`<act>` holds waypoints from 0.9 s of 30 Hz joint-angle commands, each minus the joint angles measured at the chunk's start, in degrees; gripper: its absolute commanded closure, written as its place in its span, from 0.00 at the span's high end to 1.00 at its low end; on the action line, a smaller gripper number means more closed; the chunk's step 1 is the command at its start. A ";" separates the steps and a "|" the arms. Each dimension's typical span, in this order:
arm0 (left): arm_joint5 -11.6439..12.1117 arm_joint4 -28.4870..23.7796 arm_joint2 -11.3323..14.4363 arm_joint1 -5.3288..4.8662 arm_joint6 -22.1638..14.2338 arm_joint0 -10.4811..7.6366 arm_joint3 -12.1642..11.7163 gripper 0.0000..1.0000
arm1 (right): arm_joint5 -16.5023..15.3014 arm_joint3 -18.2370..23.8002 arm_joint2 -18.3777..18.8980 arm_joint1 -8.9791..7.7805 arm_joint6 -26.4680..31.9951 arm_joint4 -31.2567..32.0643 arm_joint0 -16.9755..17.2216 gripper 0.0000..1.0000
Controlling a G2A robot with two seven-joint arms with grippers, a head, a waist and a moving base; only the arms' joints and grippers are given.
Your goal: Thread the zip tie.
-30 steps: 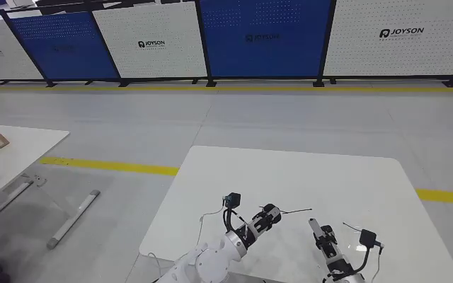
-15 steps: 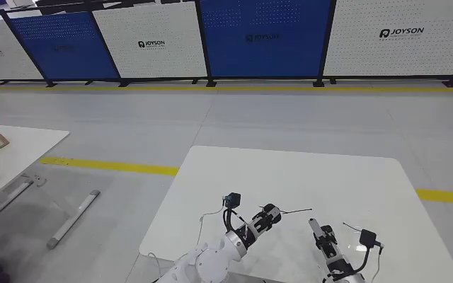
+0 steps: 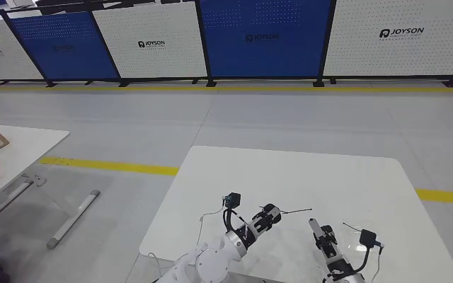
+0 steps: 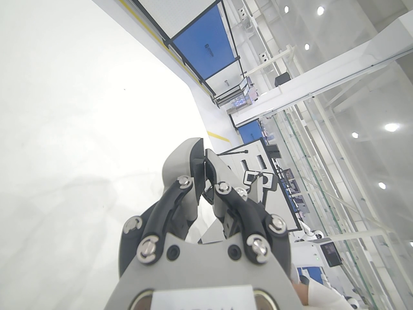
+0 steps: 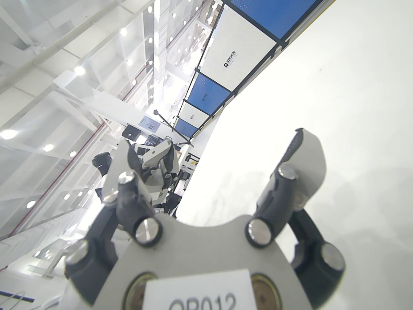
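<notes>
in the top view, a white table (image 3: 283,173) is seen with both arms set at its near edge. the left gripper (image 3: 273,211) is seen pinched on one end of a thin black zip tie (image 3: 297,210), which is held over the tabletop and pointed toward the right side. the right gripper (image 3: 313,223) is placed near the tie's free end, apart from it. blue and white perforated panels (image 3: 262,35) are lined up across the floor behind the table. in the left wrist view, the left gripper (image 4: 204,149) is shown with its pads pressed together on the zip tie (image 4: 205,170), which is seen as a thin dark line sticking out to the right of the fingertips, against the background beyond the table. in the right wrist view, the right gripper (image 5: 213,140) is shown spread wide over the table, and the left gripper is seen farther off beyond one finger; whether the tie is visible there cannot be told.
</notes>
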State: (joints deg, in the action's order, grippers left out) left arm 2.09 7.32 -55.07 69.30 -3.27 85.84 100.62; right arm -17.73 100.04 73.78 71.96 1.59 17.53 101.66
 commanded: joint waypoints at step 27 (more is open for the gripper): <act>0.08 -3.87 0.21 0.29 -0.07 0.25 0.22 0.00 | 0.75 -0.01 -0.57 -0.18 0.64 7.57 -1.37 1.00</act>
State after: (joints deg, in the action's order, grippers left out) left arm 2.24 4.52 -54.89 69.51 -3.57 86.00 100.65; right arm -16.89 100.19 73.45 71.79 2.56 23.13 100.44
